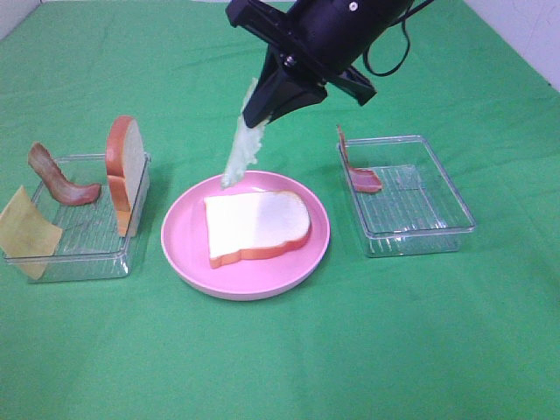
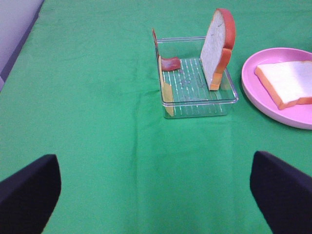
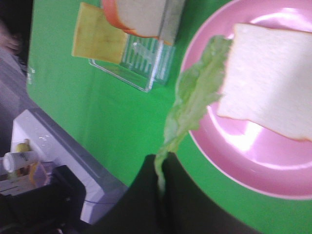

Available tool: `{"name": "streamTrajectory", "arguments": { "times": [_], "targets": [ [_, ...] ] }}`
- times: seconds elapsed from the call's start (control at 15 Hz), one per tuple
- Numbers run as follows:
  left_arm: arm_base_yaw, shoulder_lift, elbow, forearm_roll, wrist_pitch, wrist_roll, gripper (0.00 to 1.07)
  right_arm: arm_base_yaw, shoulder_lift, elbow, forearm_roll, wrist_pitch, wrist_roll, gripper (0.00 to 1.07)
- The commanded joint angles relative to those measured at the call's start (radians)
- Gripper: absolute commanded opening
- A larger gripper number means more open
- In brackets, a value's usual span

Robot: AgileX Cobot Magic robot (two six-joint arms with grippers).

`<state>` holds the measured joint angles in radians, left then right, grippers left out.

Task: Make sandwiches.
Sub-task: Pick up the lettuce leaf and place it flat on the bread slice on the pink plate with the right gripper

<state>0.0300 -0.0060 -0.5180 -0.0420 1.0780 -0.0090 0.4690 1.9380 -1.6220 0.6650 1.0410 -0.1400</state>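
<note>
The lettuce (image 1: 242, 149) is gripped by the closed right claw (image 1: 255, 116). It should be centred over the bread slice (image 1: 256, 220) and lowered flat before release.

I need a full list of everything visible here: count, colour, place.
cloth: one, green, under everything
plate: one, pink, centre
left tray: one, clear, left of plate
right tray: one, clear, right of plate
flat bread: one, white, on plate
upright bread: one, white, left tray
left bacon: one, reddish-brown, left tray
right bacon: one, reddish-brown, right tray
cheese: one, yellow, left tray's end
lettuce: one, pale green, hanging above plate's rim
left fingers: two, black, open
right fingers: two, black, shut on lettuce
</note>
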Motion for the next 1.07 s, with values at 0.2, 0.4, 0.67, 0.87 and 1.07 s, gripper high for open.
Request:
{"name": "streamTrajectory", "arguments": {
  "times": [0.2,0.4,0.67,0.87,1.07],
  "targets": [
    [-0.001,-0.012,0.003,-0.007,-0.002,-0.002,1.02,0.001,0.121,0.005,0.268,-0.042,-0.149,0.0],
    [-0.001,-0.012,0.003,-0.007,-0.002,-0.002,1.02,0.004,0.202,0.005,0.305,-0.056,-0.152,0.0],
    [-0.001,-0.012,0.003,-0.007,-0.002,-0.001,1.02,0.058,0.256,0.002,0.298,-0.108,-0.152,0.0],
    [-0.001,-0.012,0.003,-0.007,-0.002,-0.001,1.02,0.057,0.262,0.002,0.239,-0.136,-0.147,0.0],
    [-0.001,-0.012,0.003,-0.007,-0.002,-0.001,1.02,0.057,0.262,0.002,0.225,-0.137,-0.145,0.0]
  ]
}}
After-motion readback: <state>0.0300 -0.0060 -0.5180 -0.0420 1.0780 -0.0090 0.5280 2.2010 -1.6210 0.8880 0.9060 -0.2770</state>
